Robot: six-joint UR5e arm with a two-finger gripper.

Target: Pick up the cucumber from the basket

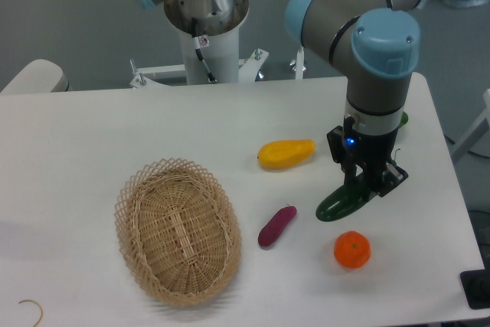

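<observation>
Cucumber [342, 201] is out of the empty basket [178, 229], well right of it above the table, with the gripper [366, 183] clamped on its far end, so the pick looks done.

The black two-finger gripper [366, 186] covers the upper end of the dark green glossy cucumber [341, 202]; its jaws' grip is hidden.
</observation>
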